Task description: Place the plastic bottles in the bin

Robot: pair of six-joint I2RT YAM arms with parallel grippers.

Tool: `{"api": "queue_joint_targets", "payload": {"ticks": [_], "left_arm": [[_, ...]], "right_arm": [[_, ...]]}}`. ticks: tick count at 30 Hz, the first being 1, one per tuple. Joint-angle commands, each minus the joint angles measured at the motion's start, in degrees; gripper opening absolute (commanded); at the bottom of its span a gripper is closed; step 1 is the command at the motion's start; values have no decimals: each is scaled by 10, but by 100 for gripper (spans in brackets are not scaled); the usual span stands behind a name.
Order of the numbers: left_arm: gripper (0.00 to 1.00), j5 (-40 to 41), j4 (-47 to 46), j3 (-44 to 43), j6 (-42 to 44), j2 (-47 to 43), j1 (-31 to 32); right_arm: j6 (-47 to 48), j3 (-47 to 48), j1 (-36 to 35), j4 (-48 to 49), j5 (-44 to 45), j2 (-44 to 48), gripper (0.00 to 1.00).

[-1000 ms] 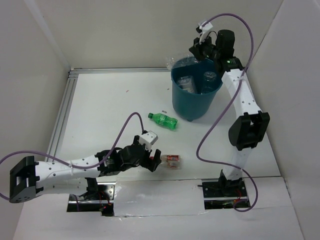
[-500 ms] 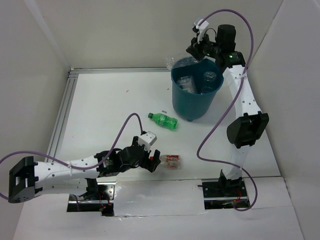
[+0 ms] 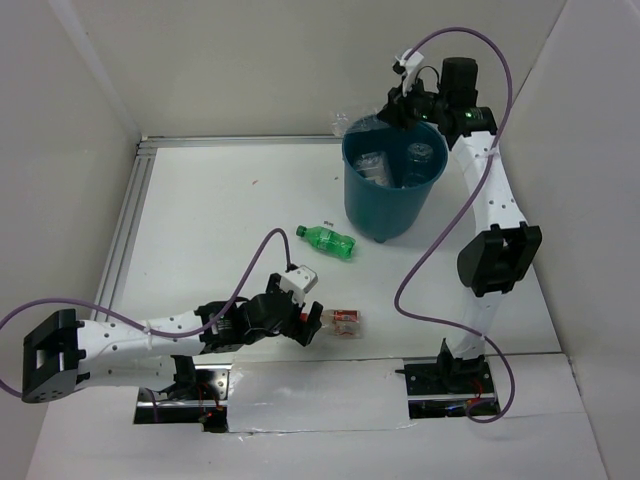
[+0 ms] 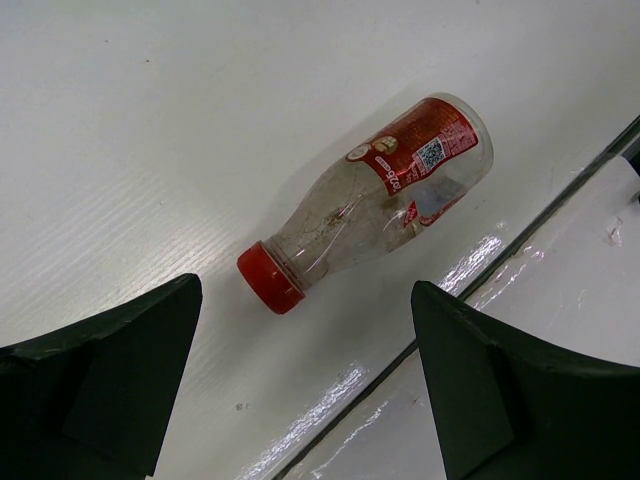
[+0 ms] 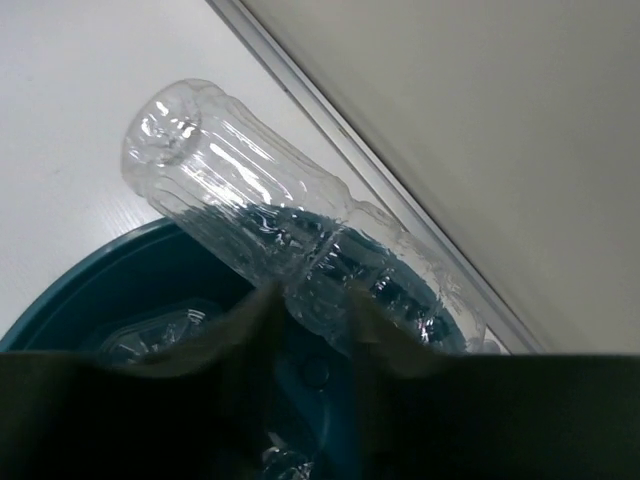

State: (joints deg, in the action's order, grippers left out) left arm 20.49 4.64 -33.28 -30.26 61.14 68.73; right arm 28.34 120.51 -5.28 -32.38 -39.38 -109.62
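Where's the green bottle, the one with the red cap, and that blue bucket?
green bottle (image 3: 327, 241): top view, middle of its body.
red-capped bottle (image 4: 372, 203): left wrist view, middle of its clear body.
blue bucket (image 3: 385, 205): top view, front outer wall.

Bench (image 3: 220, 220): white, flat, with a metal rail (image 3: 122, 230) along its left and far edges.

Carried on it:
- One teal bin (image 3: 385, 205), upright, far right.
- One green bottle (image 3: 327, 241), on its side, near the bin, not touching.
- One red-capped bottle (image 3: 345, 321), on its side, by the near edge.
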Motion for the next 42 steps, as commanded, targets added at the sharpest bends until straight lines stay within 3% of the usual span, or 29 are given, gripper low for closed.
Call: {"api": "queue_joint_targets", "payload": {"ticks": [1, 3, 12, 19, 24, 26, 42], "left_arm": [[98, 1, -24, -8, -1, -12, 3], [98, 1, -18, -3, -7, -18, 3], [98, 1, -13, 8, -13, -29, 3], [98, -5, -29, -3, -8, -6, 3], [98, -5, -29, -3, -8, -6, 3], [98, 1, -29, 3, -8, -12, 3], [98, 6, -18, 21, -24, -35, 3]], "right_arm": [[8, -1, 4, 35, -47, 45, 47], [25, -1, 4, 40, -53, 54, 66], [15, -7, 4, 90, -44, 85, 65], [-54, -20, -42, 219, 118, 36, 55], [-49, 150, -56, 134, 139, -73, 54], [-43, 175, -56, 119, 134, -103, 54], [49, 170, -51, 23, 84, -104, 55]]}}
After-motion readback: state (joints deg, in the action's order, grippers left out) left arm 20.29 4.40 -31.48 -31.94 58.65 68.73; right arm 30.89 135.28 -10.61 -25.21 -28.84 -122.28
